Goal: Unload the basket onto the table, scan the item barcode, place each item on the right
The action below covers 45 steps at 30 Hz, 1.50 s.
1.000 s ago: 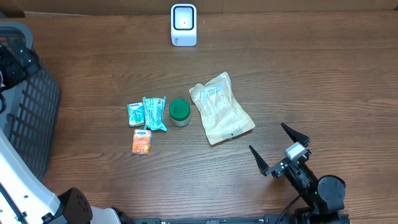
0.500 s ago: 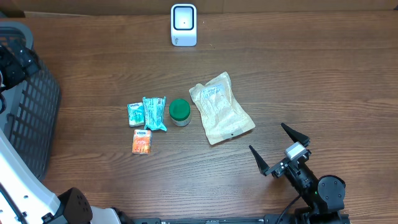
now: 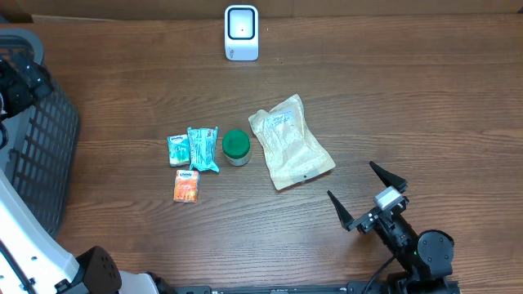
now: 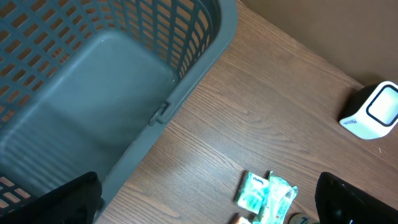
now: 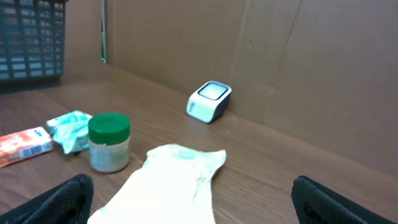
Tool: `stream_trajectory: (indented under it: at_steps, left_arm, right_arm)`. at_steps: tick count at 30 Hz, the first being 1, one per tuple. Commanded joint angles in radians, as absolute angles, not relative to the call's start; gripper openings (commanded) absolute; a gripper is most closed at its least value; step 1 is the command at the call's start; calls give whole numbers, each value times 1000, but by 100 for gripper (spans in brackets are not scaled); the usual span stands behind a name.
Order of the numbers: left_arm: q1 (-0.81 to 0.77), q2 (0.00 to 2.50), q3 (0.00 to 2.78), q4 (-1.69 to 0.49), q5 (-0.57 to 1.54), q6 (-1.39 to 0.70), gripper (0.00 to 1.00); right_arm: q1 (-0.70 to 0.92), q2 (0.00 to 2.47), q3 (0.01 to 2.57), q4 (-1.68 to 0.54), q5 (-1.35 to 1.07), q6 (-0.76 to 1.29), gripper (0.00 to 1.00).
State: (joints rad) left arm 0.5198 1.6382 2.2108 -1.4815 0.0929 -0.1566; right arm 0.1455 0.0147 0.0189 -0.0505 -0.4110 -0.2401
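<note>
A white barcode scanner (image 3: 241, 33) stands at the table's far edge, also seen as the scanner (image 5: 210, 101) in the right wrist view. Mid-table lie a beige pouch (image 3: 290, 143), a green-lidded jar (image 3: 236, 147), a teal packet (image 3: 203, 149), a small teal tissue pack (image 3: 178, 150) and an orange pack (image 3: 186, 186). My right gripper (image 3: 349, 178) is open at the front right, just short of the pouch (image 5: 168, 186), and holds nothing. My left gripper (image 4: 211, 205) hangs open and empty, high over the basket's edge at the far left.
A grey slatted basket (image 3: 41, 147) fills the left edge of the table; its bare floor (image 4: 93, 93) shows in the left wrist view. A brown cardboard wall runs behind the scanner. Bare wood lies between the pouch and the right edge.
</note>
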Motion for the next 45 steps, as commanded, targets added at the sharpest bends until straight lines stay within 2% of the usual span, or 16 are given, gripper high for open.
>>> stream_trajectory:
  at_steps: [1,5,9,14,17,28,34,41,45]
  left_arm:
    - [523,1631,2207,-1481,85,-145,100]
    - [523,1631,2207,-1481,85,-145,100]
    - [523,1631,2207,-1481,85,-145,100]
    - [523,1631,2207,-1481,86,-145,100]
    - [523,1631,2207,-1481,85,-145,100]
    - [523,1631,2207,-1481,85,-145,100]
    - [523,1631,2207,-1481,85,-145,100]
    - [523,1631,2207,-1481,85,-145,100]
    - [523,1631,2207,-1485,84,-145,100]
  right_arm:
    - [150,3,8,-34,-371,-242,100]
    - [150,3,9,-12,-430,-229,100]
    - [149,6,47,-8,-465,-114,100]
    - [149,106,204,-97,-472,-75,100]
    - [149,233,356,-192,-472,-81,100]
    - [151,926,1153,-748,-472,-139,100]
    - [150,1233,1459,-963,-473,-137,100]
    - [152,1384,1464,-944,-608,-75,100]
    - [188,1456,1464,-957,-520,-67,99]
